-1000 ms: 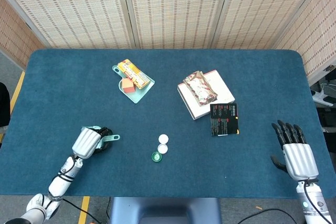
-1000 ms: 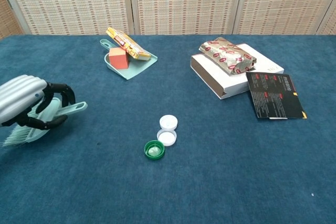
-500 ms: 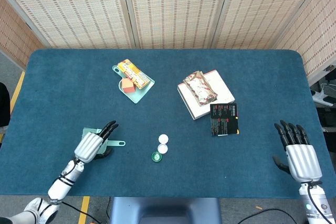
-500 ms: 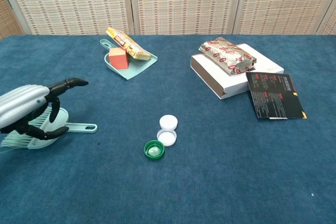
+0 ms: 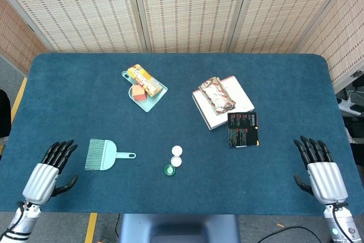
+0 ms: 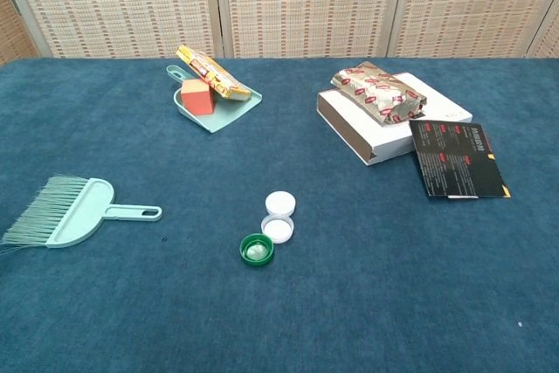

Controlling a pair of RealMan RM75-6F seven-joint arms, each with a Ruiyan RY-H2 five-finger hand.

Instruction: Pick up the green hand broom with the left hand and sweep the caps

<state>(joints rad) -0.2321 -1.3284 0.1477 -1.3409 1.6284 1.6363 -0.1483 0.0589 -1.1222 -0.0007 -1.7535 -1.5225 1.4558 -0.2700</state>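
On counter (image 5: 68, 95), broom (image 5: 103, 155) now released and lying flat, left hand (image 5: 46, 172) withdrawn, spread, right hand (image 5: 320, 166) spread, caps (image 5: 174, 160) unmoved.

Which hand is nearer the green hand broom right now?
Left. The left hand lies open just beyond the green hand broom's bristles; the right hand rests at the table's opposite side.

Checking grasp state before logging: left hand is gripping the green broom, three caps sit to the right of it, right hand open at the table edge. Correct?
Not quite. The left hand holds nothing: its fingers are spread and it sits apart from the green broom, which lies flat on the table, as the head view shows. The three caps and the open right hand are as you say.
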